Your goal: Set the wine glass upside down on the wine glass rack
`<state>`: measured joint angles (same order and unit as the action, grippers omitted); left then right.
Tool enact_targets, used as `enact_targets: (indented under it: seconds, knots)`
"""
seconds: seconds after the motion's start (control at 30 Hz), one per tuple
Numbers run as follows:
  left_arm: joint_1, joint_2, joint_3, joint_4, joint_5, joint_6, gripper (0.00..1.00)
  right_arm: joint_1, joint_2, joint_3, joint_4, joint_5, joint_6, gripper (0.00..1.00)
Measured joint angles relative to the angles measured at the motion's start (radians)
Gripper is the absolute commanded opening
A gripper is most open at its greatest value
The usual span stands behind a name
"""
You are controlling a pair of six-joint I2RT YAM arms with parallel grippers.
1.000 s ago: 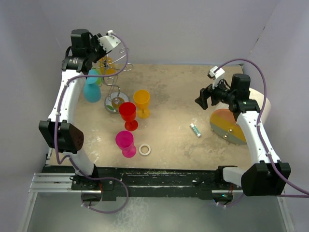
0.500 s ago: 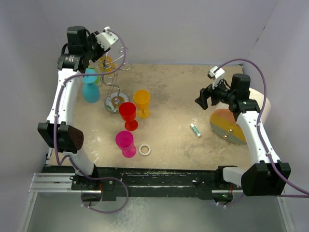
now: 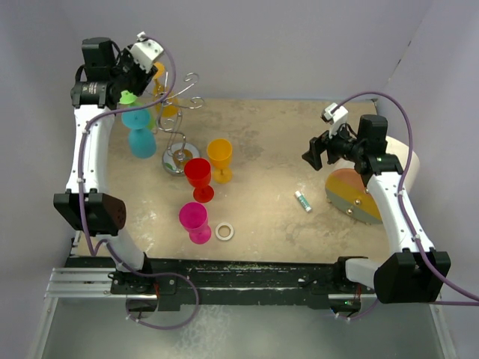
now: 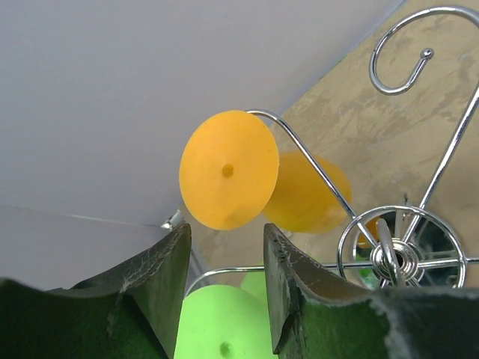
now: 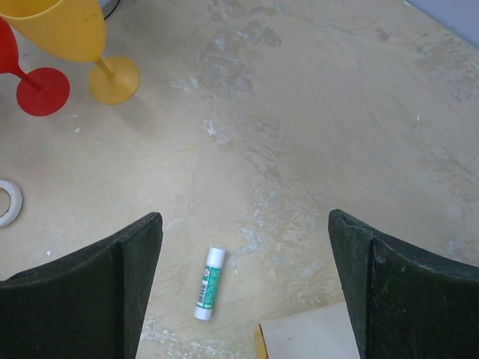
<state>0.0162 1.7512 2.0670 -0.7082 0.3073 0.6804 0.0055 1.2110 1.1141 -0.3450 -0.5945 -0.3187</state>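
The yellow wine glass (image 4: 228,170) hangs upside down on the wine glass rack (image 4: 389,254), at 10 o'clock on the table (image 3: 269,142). The left gripper (image 4: 224,232), fingers apart and holding nothing, hovers near the glass's foot. At 3 o'clock, the right gripper (image 5: 243,217) gapes wide above a glue stick (image 5: 208,283).
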Motion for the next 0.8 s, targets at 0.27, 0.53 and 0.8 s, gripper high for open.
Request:
enact_targets:
  seconds: [0.27,0.53,0.8]
  knots:
    - [0.066,-0.003,0.003,-0.005,0.120,-0.153,0.52,0.000,0.000,-0.004,0.000,0.000,0.000,0.94]
    - [0.075,-0.141,-0.113,0.074,0.141,-0.366,0.88,0.000,0.000,-0.004,0.007,-0.004,0.009,0.93]
    - [0.075,-0.344,-0.245,0.172,0.138,-0.546,0.99,0.000,0.004,0.026,0.004,-0.037,0.038,0.91]
